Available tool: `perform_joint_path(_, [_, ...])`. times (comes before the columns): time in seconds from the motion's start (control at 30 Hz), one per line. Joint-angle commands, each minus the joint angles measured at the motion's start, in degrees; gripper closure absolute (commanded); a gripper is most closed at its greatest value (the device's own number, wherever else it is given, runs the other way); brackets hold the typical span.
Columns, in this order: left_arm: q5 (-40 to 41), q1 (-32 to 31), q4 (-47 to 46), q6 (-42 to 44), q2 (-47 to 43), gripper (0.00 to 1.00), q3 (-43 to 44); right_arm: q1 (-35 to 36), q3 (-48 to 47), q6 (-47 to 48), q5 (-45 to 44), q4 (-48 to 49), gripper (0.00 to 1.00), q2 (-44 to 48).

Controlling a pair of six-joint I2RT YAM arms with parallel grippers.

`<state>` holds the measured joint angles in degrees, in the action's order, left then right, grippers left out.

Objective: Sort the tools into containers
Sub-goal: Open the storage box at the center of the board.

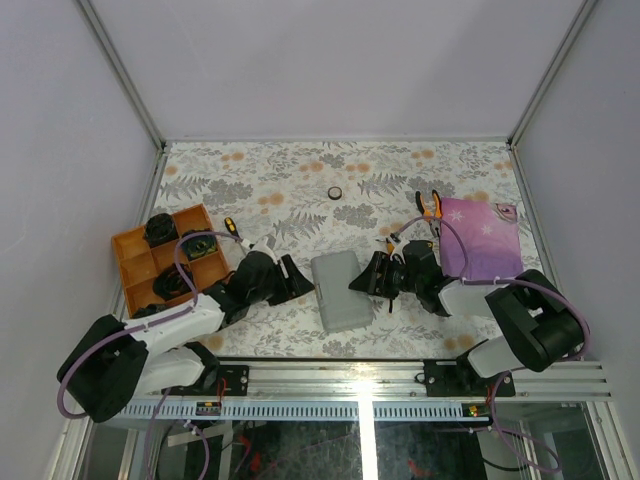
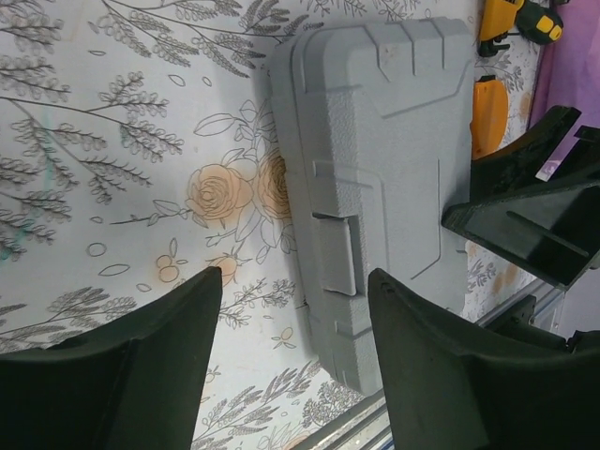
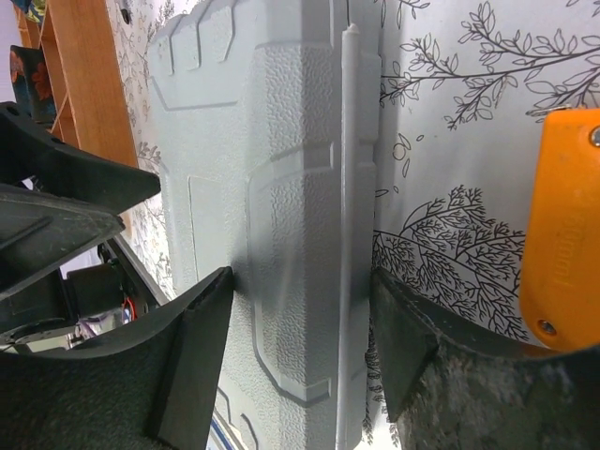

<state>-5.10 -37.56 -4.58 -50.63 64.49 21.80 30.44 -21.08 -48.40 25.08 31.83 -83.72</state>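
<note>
The grey case [image 1: 340, 290] lies closed on the floral table between my two grippers. My left gripper [image 1: 297, 279] is at its left edge; in the left wrist view the gripper [image 2: 292, 281] is open, one finger over the table and the other over the case [image 2: 375, 159] beside its latch. My right gripper [image 1: 368, 276] is at the right edge; there the gripper [image 3: 300, 281] is closed on the rim of the case [image 3: 272, 169]. A screwdriver [image 1: 232, 229], a tape ring [image 1: 335, 192] and pliers [image 1: 430, 206] lie on the table.
An orange compartment tray [image 1: 128, 262] with black items stands at the left. A purple star-patterned cloth [image 1: 480, 240] lies at the right, with an orange tool [image 3: 562, 225] on the table close to my right gripper. The metal rail [image 1: 400, 375] runs along the near edge.
</note>
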Motion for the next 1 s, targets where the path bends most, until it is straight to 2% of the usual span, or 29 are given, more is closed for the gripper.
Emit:
perform_joint_path(0.0, [0.9,-2.0,-5.8,-2.0,2.6,0.39,0.3,0.9,0.7,-0.6,-2.1,-0.4,0.42,-1.4])
perform_joint_path(0.4, [5.9,-3.7,-4.2,-3.9,5.5,0.46,1.9,1.0,1.3,-1.2,-3.4,-1.6,0.47,-2.2])
perform_joint_path(0.7, [5.0,-3.8,-6.9,-4.5,6.4,0.48,2.1,0.9,1.3,-1.8,-3.1,-0.5,0.49,-3.8])
perform_joint_path(0.97, [6.2,-3.8,-5.2,-4.6,7.8,0.53,2.4,0.9,1.4,-2.2,-3.1,-0.2,0.51,-4.6])
